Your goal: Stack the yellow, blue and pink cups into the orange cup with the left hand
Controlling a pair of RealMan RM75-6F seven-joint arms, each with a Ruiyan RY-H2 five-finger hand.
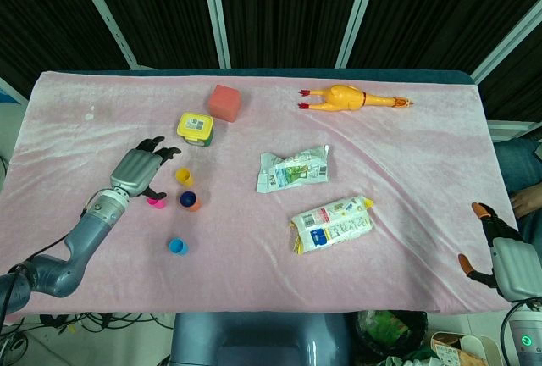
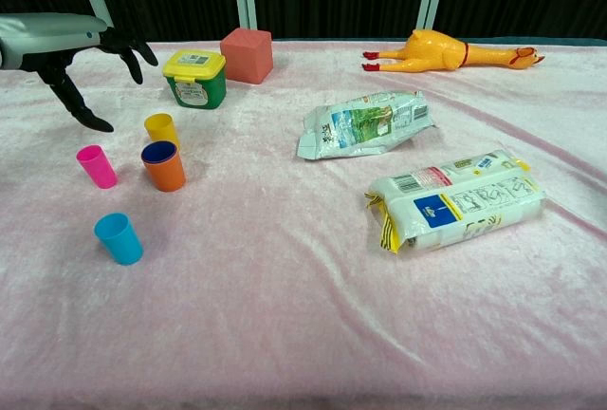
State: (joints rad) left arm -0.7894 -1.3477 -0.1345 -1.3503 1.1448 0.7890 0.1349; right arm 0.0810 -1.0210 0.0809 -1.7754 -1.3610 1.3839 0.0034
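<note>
Left hand [image 2: 66, 45] spread, empty, cut off at frame edge; right hand [image 1: 500, 252] state unclear

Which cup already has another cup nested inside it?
The orange cup: a dark blue cup sits inside it. The yellow, pink and light blue cups stand alone, empty.
</note>
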